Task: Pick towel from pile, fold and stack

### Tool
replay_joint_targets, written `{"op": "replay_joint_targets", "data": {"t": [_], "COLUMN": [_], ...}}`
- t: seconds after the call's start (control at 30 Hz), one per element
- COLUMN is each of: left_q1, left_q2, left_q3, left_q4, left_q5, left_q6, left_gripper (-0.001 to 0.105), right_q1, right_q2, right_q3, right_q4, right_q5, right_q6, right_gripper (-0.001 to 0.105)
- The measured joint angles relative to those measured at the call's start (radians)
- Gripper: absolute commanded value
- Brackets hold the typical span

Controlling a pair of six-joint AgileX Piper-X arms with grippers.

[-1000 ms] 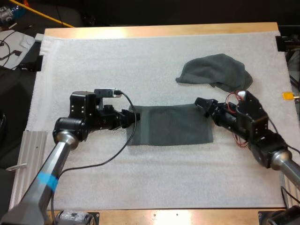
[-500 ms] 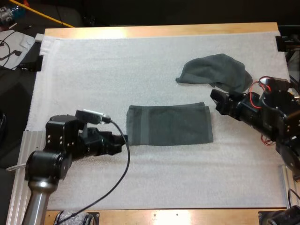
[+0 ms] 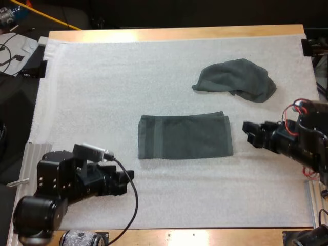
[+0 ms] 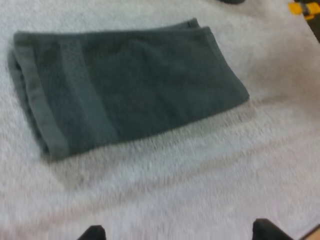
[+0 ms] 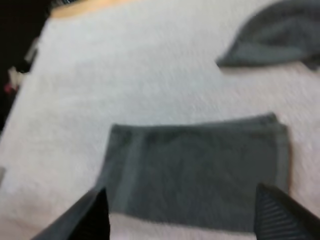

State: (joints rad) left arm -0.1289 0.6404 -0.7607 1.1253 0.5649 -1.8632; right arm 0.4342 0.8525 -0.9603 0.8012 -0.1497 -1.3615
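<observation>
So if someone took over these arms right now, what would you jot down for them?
Left end effector: open, short of the folded towel, not touching it.
Right end effector: open, just off its right edge.
The folded towel lies flat on the mat; crumpled towel beyond it, toward the right.
Done: one towel folded.
Left: pick the crumpled one, fold it, stack it.

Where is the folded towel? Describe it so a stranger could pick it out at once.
Start at the white mat and look to its middle. There lies the folded towel, a flat dark grey-green rectangle with a woven band near one short end. The only other cloth, the crumpled towel, sits farther back and to the right as a rumpled heap.
</observation>
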Motion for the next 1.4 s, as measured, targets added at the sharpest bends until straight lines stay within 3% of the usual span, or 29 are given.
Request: {"op": "replay_joint_targets", "data": {"t": [0.27, 0.43, 0.73, 1.23, 1.4], "left_q1": [0.000, 0.000, 0.000, 0.000, 0.000], "left_q2": [-0.091, -0.091, -0.091, -0.091, -0.091], "left_q3": [0.000, 0.000, 0.000, 0.000, 0.000], "left_q4": [0.097, 0.080, 0.092, 0.084, 0.084], "left_q5": [0.000, 0.007, 0.008, 0.059, 0.059], "left_q6": [0.000, -0.005, 0.000, -0.006, -0.006], "left_gripper": [0.058, 0.058, 0.058, 0.058, 0.058], "right_q1": [0.000, -0.002, -0.019, -0.254, -0.262], "right_q2": [-0.023, 0.046, 0.180, 0.565, 0.593], "right_q3": [0.000, 0.008, 0.001, 0.002, -0.001], "right_q4": [0.168, 0.175, 0.110, -0.032, -0.048], "right_q5": [0.029, 0.095, 0.084, -0.212, -0.244], "right_q6": [-0.020, -0.045, -0.076, -0.159, -0.160], "right_gripper": [0.060, 0.060, 0.060, 0.060, 0.060]}}
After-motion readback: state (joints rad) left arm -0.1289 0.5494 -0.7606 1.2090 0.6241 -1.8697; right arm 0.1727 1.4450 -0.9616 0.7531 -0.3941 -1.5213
